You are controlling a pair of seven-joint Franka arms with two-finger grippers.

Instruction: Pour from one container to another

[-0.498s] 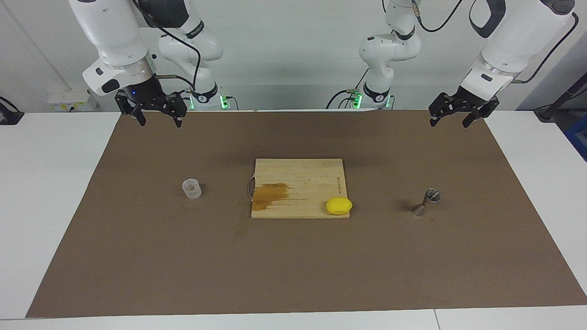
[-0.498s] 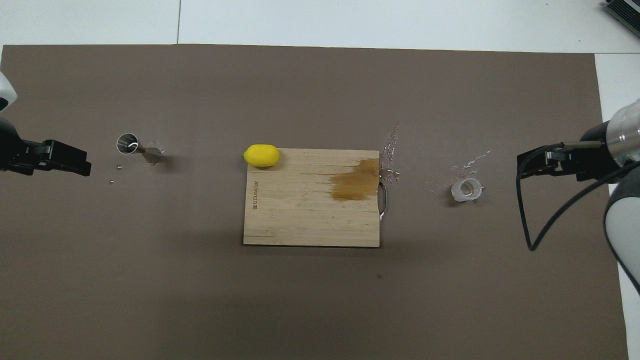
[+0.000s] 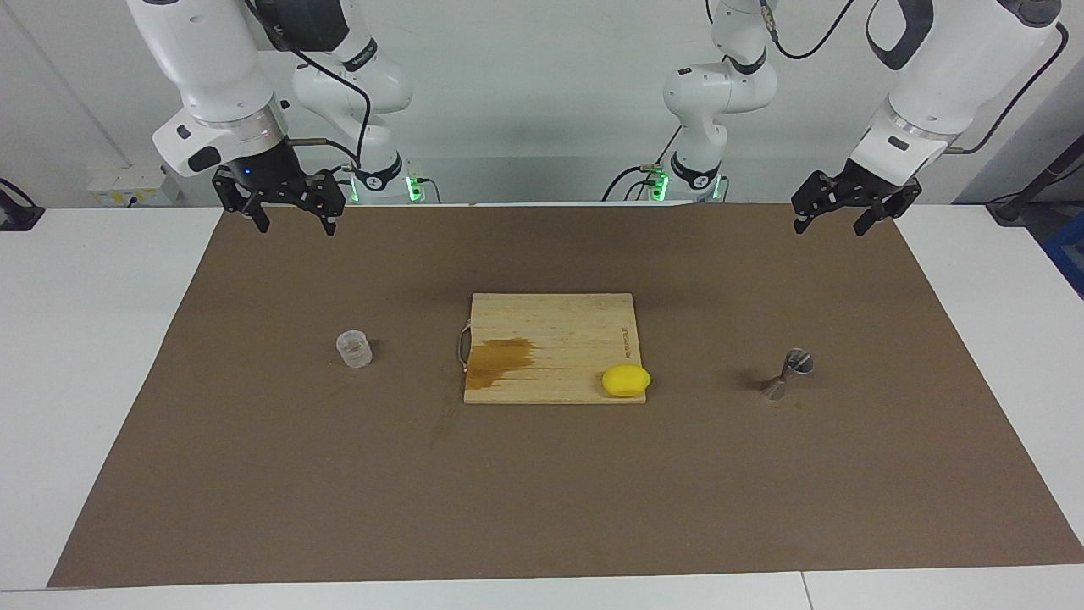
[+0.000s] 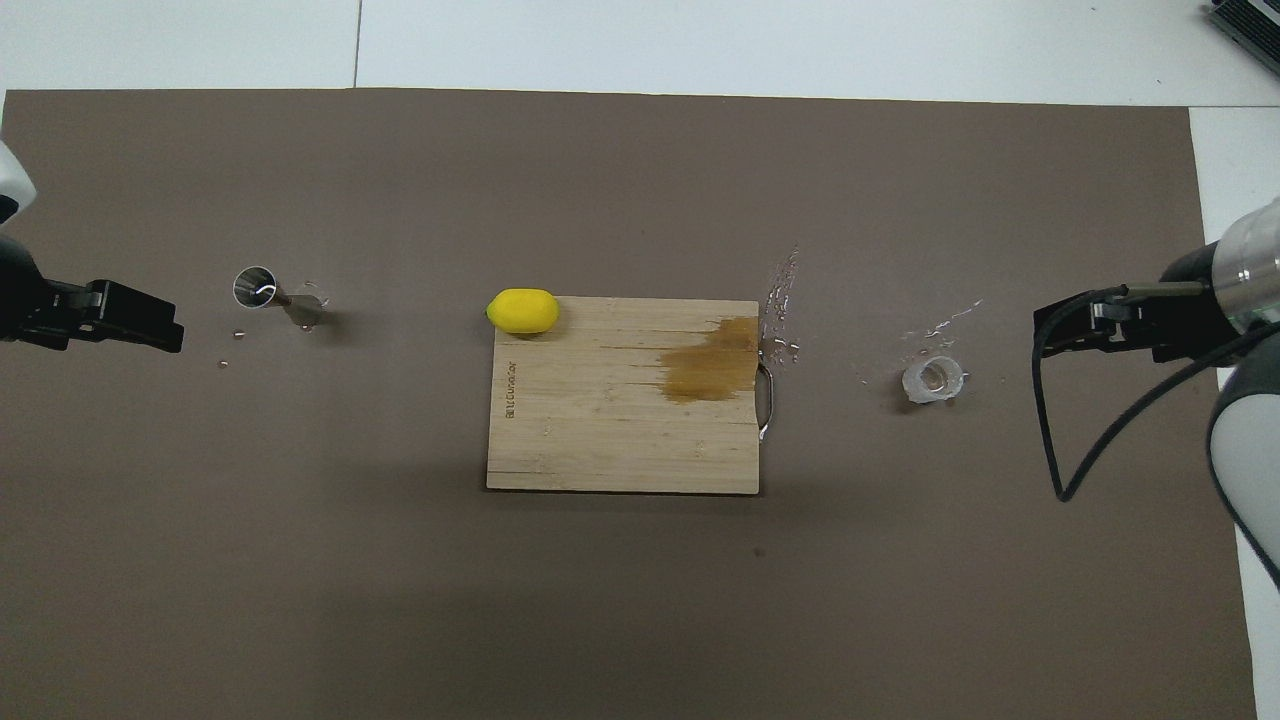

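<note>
The small clear glass cup (image 3: 354, 348) stands upright on the brown mat toward the right arm's end; it also shows in the overhead view (image 4: 933, 380). The silvery hourglass jigger (image 3: 788, 373) stands on the mat toward the left arm's end, its open top visible from overhead (image 4: 258, 287). My right gripper (image 3: 293, 224) hangs open and empty high in the air over the mat's right part, well apart from the cup. My left gripper (image 3: 832, 224) hangs open and empty high over the mat's left part, well apart from the jigger.
A wooden cutting board (image 3: 550, 326) with a brown wet stain (image 3: 500, 360) lies mid-table between cup and jigger. A yellow lemon (image 3: 626, 380) sits on its corner nearest the jigger. Water droplets (image 4: 780, 300) lie on the mat by the board and the cup.
</note>
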